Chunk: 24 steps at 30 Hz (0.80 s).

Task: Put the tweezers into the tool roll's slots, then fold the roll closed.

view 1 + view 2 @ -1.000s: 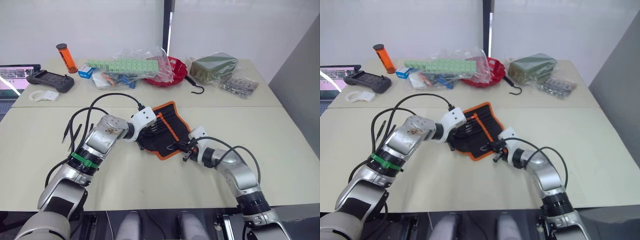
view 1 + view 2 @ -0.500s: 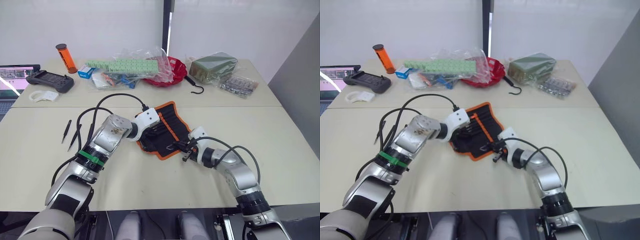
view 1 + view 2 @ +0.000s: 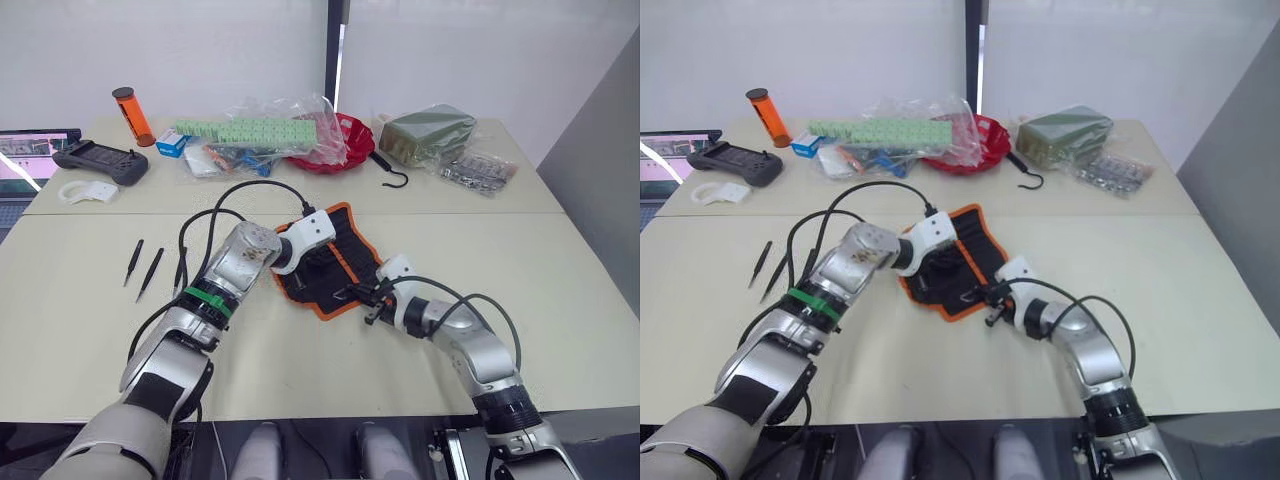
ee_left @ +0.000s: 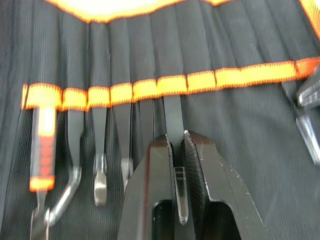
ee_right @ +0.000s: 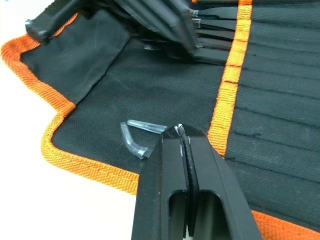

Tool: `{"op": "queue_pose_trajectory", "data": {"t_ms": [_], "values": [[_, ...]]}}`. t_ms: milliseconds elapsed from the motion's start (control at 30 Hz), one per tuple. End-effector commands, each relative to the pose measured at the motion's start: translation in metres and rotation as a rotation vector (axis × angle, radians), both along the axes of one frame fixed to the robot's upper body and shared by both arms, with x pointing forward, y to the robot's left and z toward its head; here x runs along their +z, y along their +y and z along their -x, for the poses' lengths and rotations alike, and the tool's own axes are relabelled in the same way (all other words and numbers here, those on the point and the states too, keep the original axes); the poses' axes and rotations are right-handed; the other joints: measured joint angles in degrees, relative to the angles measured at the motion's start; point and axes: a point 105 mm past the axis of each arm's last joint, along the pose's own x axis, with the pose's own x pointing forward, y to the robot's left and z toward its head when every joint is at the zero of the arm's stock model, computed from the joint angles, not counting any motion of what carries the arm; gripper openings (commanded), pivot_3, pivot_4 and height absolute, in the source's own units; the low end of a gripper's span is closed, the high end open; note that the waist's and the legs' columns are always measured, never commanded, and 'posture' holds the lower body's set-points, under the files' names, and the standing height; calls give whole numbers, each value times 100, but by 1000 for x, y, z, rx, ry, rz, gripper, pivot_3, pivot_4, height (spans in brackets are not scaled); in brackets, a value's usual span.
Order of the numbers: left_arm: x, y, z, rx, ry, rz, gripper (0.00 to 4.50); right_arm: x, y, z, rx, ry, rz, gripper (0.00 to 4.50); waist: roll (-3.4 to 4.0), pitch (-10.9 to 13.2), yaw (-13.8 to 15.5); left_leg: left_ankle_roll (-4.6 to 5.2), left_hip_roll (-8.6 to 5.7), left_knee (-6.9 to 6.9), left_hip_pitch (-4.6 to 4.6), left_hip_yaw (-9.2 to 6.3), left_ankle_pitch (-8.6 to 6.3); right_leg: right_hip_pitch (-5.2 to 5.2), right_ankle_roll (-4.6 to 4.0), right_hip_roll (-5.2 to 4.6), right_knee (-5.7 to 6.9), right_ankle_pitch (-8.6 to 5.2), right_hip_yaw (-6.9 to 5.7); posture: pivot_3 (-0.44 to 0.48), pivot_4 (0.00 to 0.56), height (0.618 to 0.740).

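1. Loose tweezers (image 3: 134, 262): two are lying side by side on the table (image 3: 80, 320), well to the left of the roll. My left arm was covering them a second ago and is now leaving them in plain sight as it swings right. A third thin dark line is lying near them, and I cannot tell whether it is a tweezer or cable.

2. Left gripper (image 4: 178, 137): it is closing narrowly on the held tweezer (image 4: 173, 112) and has travelled in over the roll during the last second. It is now pointing the tweezer up into a pocket.

3. Slots (image 4: 200, 80): the held tweezer is passing under the orange band. To one side of it, other slim tools (image 4: 99, 125) are already sitting in neighbouring pockets. I am judging this insertion nearly complete, needing only a short push and a release.

4. Tool roll (image 3: 345, 285): it is lying open and flat at the middle of the table, not yet folded.

5. Right gripper (image 5: 182, 131): its fingers are pressing together, with the tips resting on the roll's fabric beside the orange stripe. It is staying where it was, apparently pinning the roll, though I cannot tell whether it is pinching cloth.

6. Outstanding: the loose tweezers are waiting for collection, and folding is coming after that.
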Motion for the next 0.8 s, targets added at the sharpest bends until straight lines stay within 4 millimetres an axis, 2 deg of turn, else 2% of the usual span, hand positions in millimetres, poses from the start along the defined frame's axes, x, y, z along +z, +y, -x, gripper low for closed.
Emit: {"op": "queue_pose_trajectory", "data": {"t_ms": [33, 300, 367, 567, 700, 733, 800], "values": [[20, -8, -7, -31, -81, 20, 24, -35, -5, 12, -12, 124, 72, 0, 0, 0, -13, 0, 0, 0, 1, 0, 0, 0, 0, 0, 0, 0, 0, 0, 150, 740], [22, -9, -8, -44, -84, 19, 24, -35, -5, 13, -16, 126, 71, 0, 0, 0, -23, 0, 0, -1, 0, 0, 0, 0, 0, 0, 0, 0, 0, 0, 150, 740], [27, -6, -9, -25, -77, 38, 958, -35, -5, 13, -15, 127, 71, 0, 0, 0, -26, 0, 1, -2, 0, 0, 0, -1, 0, 0, 1, 0, 0, 0, 150, 740], [41, 7, -4, -4, -68, 60, 2888, -36, -6, 12, -11, 128, 71, 0, 1, 0, -30, 0, 1, -2, 0, 0, 0, -1, 0, 1, 2, 0, 0, 0, 150, 740], [55, 26, 3, 35, -76, 81, 4279, -23, -4, 6, -12, 71, 39, 0, 2, 1, -35, 0, 2, -5, 1, -1, 0, -2, 0, 1, 3, 0, 1, 0, 150, 740], [56, 35, 5, 55, -80, 76, 4493, -14, -1, 6, -3, 52, 9, 0, 2, 1, -36, 0, 2, -5, 1, -2, 0, -2, 0, 2, 3, 0, 1, 0, 150, 740], [58, 46, 8, 85, -79, 86, 4493, -2, 2, 5, 6, 29, -31, 0, 4, 2, -36, 0, 2, -4, 1, -2, 0, -2, 0, 1, 3, 0, 2, 0, 150, 740]]}}
